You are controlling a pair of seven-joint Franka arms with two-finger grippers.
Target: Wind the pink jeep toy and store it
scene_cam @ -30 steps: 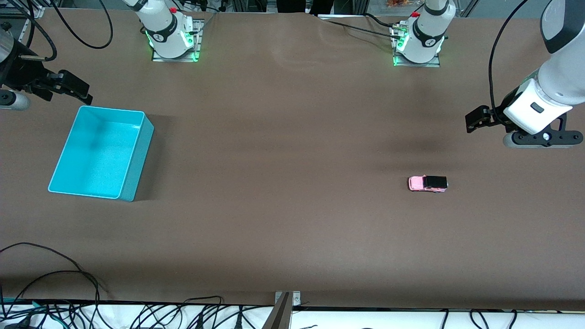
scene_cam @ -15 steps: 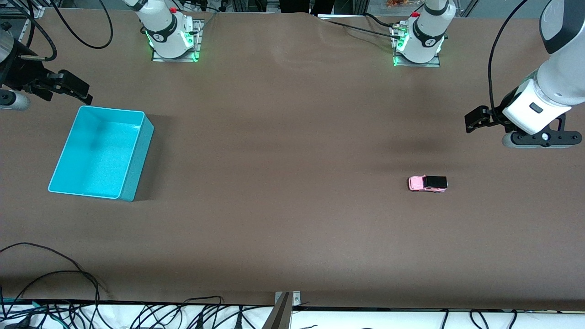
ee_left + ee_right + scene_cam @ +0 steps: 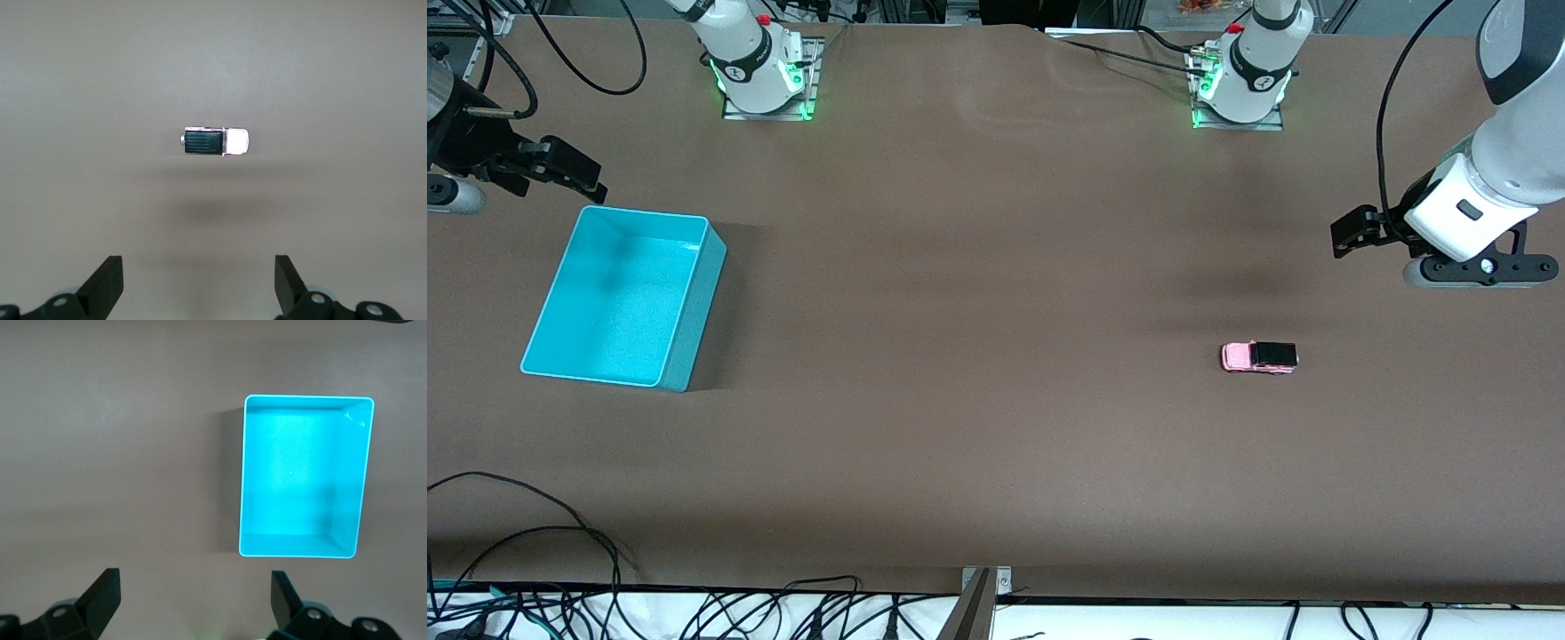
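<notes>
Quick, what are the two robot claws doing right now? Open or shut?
Left gripper: open, holding nothing, up over bare table near the jeep.
Right gripper: open, holding nothing, up beside the bin.

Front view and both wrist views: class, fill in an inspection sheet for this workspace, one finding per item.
Surface: brown table, one sheet.
Job's things: pink jeep toy on its wheels toward the left arm's end; turquoise bin holds nothing, toward the right arm's end.
Clutter: nothing seen.
Grippers: left gripper open, holding nothing, in the air by the table's end; right gripper open, holding nothing, just past the bin's rim.
Cables: black cables along the table edge nearest the front camera.
Surroundings: two arm bases lit green.
</notes>
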